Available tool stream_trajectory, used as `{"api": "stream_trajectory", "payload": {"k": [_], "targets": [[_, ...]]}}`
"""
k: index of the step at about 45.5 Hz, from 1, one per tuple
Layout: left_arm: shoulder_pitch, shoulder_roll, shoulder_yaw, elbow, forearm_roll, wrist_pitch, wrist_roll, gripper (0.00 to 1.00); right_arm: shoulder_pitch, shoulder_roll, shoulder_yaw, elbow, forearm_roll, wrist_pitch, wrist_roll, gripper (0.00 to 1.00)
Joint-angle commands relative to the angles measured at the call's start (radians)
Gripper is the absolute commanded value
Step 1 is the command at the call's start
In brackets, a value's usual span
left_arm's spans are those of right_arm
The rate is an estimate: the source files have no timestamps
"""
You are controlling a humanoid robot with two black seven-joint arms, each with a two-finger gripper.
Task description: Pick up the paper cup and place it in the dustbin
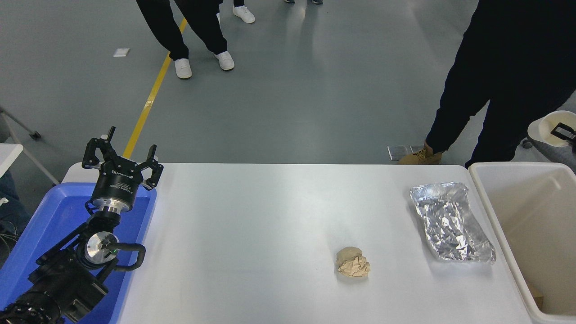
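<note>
The white paper cup (545, 128) hangs in the air at the right edge of the picture, just above the far rim of the cream-white dustbin (513, 166). My right gripper (561, 132) is shut on the cup's rim; only its black fingers show, the rest of the arm is out of frame. At the lower left, my left gripper (120, 158) stands open and parked over the blue tub (40, 225), holding nothing.
A crinkled silver foil tray (450, 222) lies on the white table (252, 225) beside the dustbin. A crumpled brown paper ball (353, 263) sits nearer the front. A person in dark clothes (495, 81) stands behind the dustbin; other legs stand at the top left.
</note>
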Motion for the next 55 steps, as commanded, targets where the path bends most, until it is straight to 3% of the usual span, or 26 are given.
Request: {"api": "stream_trajectory", "payload": {"k": [1, 48, 49, 51, 55], "targets": [[0.0, 0.0, 0.0, 0.0, 0.0, 0.0, 0.0, 0.98, -0.173, -0.004, 0.18, -0.021, 0.013, -0.09, -0.036, 0.0], [-0.001, 0.0, 0.0, -0.001, 0.0, 0.0, 0.0, 0.98, -0.36, 0.105, 0.28, -0.016, 0.038, -0.116, -0.035, 0.0], [0.0, 0.0, 0.0, 0.0, 0.0, 0.0, 0.0, 0.98, -0.36, 0.105, 0.283, -0.018, 0.042, -0.116, -0.036, 0.05], [0.0, 0.0, 0.0, -0.001, 0.0, 0.0, 0.0, 0.98, -0.36, 0.103, 0.289, -0.018, 0.055, -0.119, -0.036, 0.27], [-0.001, 0.0, 0.0, -0.001, 0.0, 0.0, 0.0, 0.98, -0.359, 0.102, 0.292, -0.016, 0.067, -0.129, -0.035, 0.61]]}}
